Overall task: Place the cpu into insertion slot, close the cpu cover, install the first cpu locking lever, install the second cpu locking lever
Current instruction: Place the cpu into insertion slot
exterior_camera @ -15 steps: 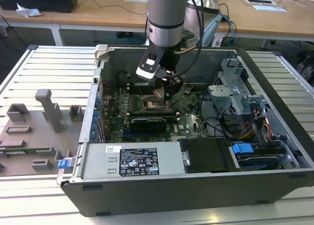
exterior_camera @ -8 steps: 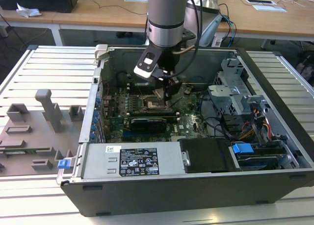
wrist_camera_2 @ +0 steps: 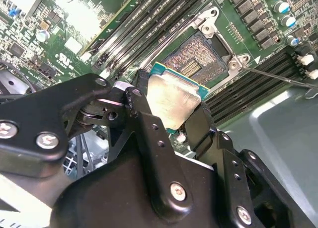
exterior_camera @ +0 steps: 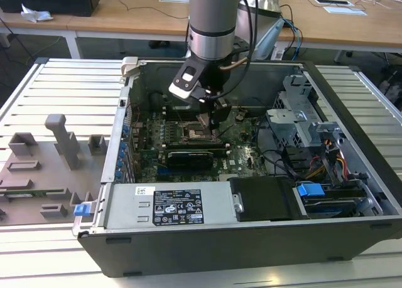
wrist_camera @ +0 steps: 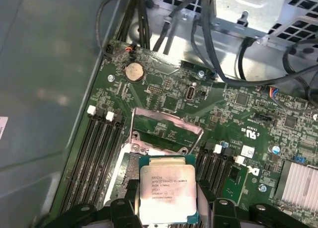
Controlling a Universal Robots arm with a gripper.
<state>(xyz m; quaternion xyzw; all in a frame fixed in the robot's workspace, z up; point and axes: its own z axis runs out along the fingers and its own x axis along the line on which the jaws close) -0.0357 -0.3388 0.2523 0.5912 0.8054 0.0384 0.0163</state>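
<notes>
Silver-topped cpu (wrist_camera: 166, 193) clamped between the black claw (wrist_camera_2: 171, 108), held above the bare insertion slot (wrist_camera_2: 196, 56), cpu cover (wrist_camera: 169, 119) tilted up.

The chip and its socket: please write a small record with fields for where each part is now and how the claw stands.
chip: gripped by two opposite edges, metal top showing in both wrist views
claw: shut on the chip, down inside the computer case
socket: bare, contacts exposed, no chip seated
cover: swung up, open
</notes>
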